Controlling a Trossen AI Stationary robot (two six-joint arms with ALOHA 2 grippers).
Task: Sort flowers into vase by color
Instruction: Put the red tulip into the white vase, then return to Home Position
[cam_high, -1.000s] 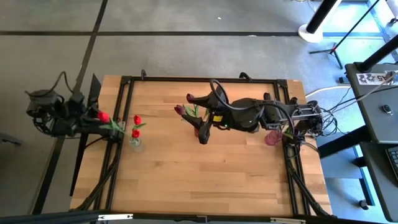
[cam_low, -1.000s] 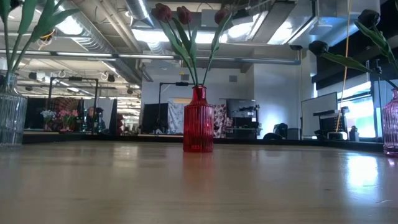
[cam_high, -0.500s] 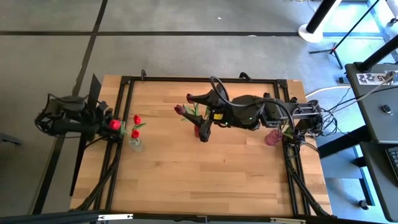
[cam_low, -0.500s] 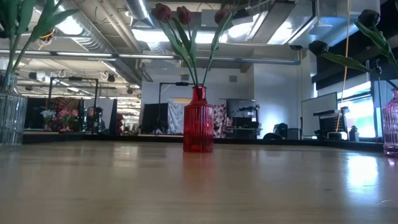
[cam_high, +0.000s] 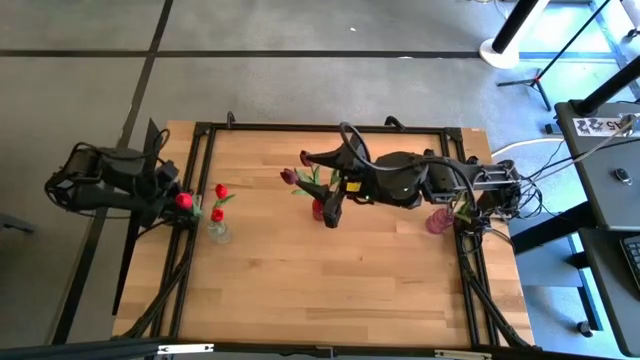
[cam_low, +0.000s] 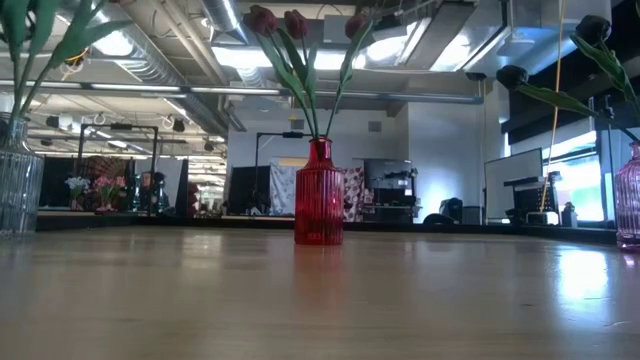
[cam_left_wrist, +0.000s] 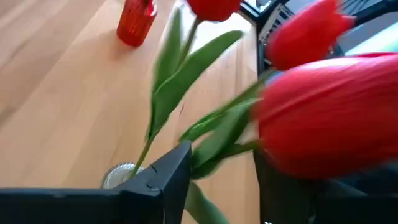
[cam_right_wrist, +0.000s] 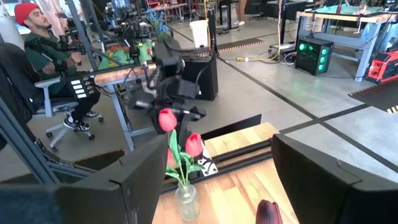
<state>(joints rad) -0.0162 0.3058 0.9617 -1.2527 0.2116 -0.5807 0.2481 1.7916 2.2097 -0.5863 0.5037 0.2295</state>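
My left gripper (cam_high: 176, 200) is at the table's left edge, open around a red tulip whose head (cam_high: 184, 200) fills the left wrist view (cam_left_wrist: 329, 112). Beside it a clear vase (cam_high: 217, 232) stands on its base with two red tulips (cam_high: 221, 191) in it. A red vase (cam_high: 319, 208) at mid-table holds maroon tulips (cam_high: 288, 176). My right gripper (cam_high: 330, 215) hovers open high above that red vase. A pink vase (cam_high: 437, 222) at the right edge holds near-black tulips (cam_low: 590, 30). My left gripper holds the red tulip by its green stem and leaves (cam_left_wrist: 217, 149), close below the head, coming level from the table's left side. The flower is lifted clear and tilted, with its head by the fingers. Where its lower stem ends is hidden by the finger (cam_left_wrist: 161, 180).
Black frame rails (cam_high: 200, 160) run along the table's left, far and right sides. Bare wood (cam_high: 330, 290) fills the near half of the table. Beyond the far edge, in the right wrist view, a seated person (cam_right_wrist: 43, 50) is at a desk with equipment.
My left gripper has carried the red tulip toward the table's right and near edge, closer to the clear vase, and its wrist has turned. The tulip head has moved with it and now sits just left of the vase. The vases have stayed where they were.
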